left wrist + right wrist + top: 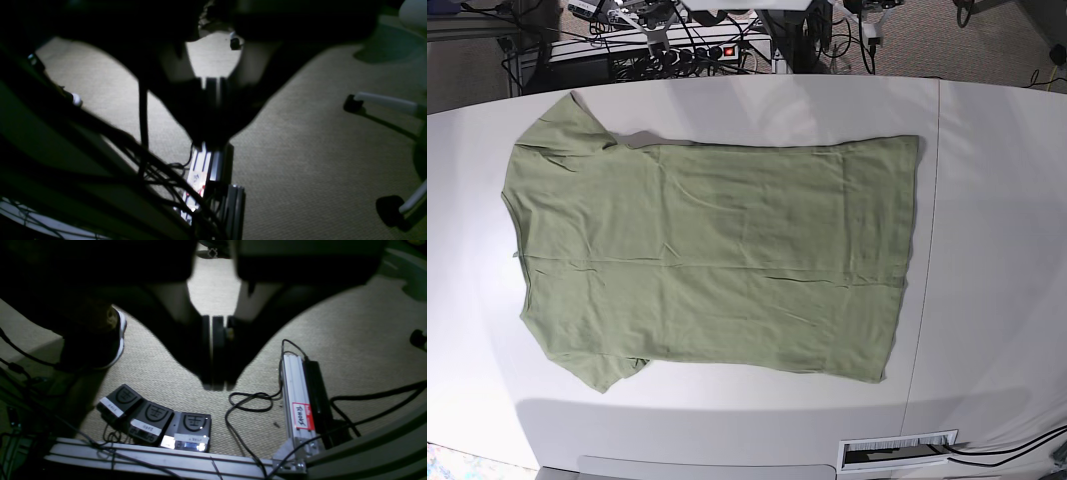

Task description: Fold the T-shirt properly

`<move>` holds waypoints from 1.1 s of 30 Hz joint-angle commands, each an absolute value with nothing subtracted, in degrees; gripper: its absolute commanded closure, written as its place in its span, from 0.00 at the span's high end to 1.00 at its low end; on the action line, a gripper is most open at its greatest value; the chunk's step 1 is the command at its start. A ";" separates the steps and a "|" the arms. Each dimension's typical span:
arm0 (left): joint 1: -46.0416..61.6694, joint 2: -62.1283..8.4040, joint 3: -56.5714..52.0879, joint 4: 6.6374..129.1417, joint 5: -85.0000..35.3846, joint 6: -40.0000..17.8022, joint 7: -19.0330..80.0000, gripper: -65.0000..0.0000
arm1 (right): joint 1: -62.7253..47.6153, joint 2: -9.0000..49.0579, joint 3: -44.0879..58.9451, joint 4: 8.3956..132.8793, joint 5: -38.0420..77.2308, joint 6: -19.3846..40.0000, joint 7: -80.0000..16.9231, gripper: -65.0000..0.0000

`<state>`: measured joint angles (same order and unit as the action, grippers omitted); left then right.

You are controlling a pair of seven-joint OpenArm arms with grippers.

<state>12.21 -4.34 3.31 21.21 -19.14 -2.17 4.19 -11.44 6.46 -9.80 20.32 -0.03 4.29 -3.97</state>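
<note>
The sage-green T-shirt (717,260) lies spread flat on the white table (997,250) in the base view, with neck and sleeves to the left and hem to the right. Neither arm shows in that view. In the left wrist view my left gripper (210,140) hangs over carpet beside the table, its jaws pressed together with nothing in them. In the right wrist view my right gripper (215,385) likewise points at the floor, shut and empty. The shirt appears in neither wrist view.
A barcode label (897,450) sits at the table's near edge. Cables and a power strip (697,50) lie behind the table. On the carpet are three foot pedals (153,420), an aluminium rail (297,406), a shoe (100,336) and chair legs (383,103).
</note>
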 commanded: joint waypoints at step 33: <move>15.27 -5.78 3.36 22.57 -15.86 -5.65 2.92 0.00 | -11.77 6.70 -9.72 20.51 -3.55 4.34 -5.85 0.00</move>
